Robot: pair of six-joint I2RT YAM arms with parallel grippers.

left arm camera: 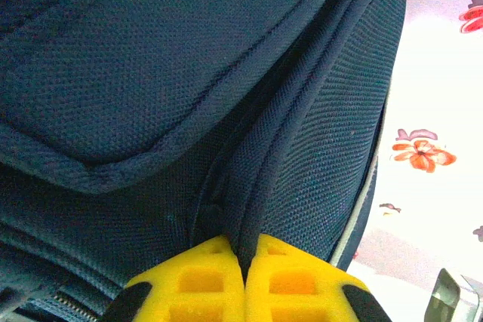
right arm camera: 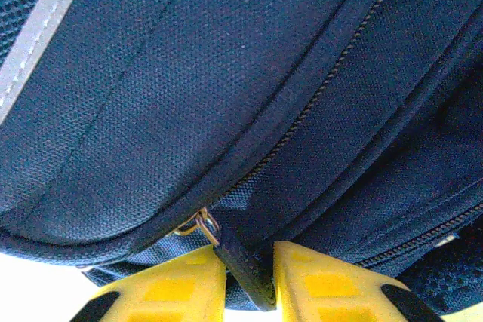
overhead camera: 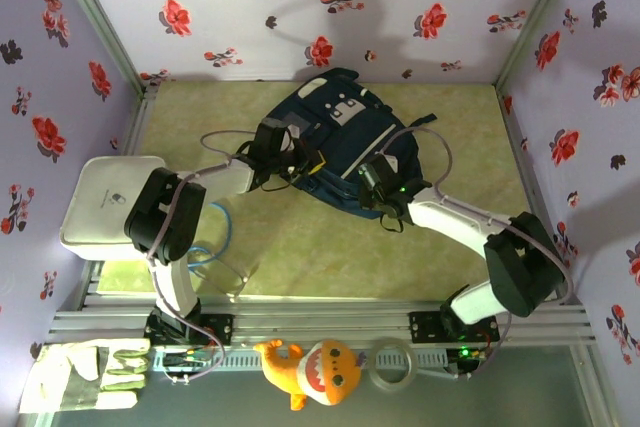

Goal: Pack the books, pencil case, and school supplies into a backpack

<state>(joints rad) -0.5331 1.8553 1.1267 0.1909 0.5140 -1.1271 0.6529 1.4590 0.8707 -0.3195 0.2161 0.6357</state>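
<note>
Left pincer (left arm camera: 243, 277): clamped on navy-blue fabric backpack (overhead camera: 335, 137) seam.
Right pincer (right arm camera: 249, 277): clamped on dark zipper pull (right arm camera: 243, 260).
Zipping: fabric should be held taut.

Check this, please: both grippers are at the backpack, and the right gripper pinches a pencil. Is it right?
Not quite. The right gripper pinches the dark zipper pull of the backpack, not a pencil; the right wrist view shows it. The rest holds.

One backpack (overhead camera: 335, 147) is counted at twelve o'clock and one white tray (overhead camera: 100, 197) at nine. At six o'clock one plush toy (overhead camera: 310, 372) and one tape roll (overhead camera: 391, 365) are counted; at seven, one glove (overhead camera: 85, 375) (possibly a stacked pair).
</note>
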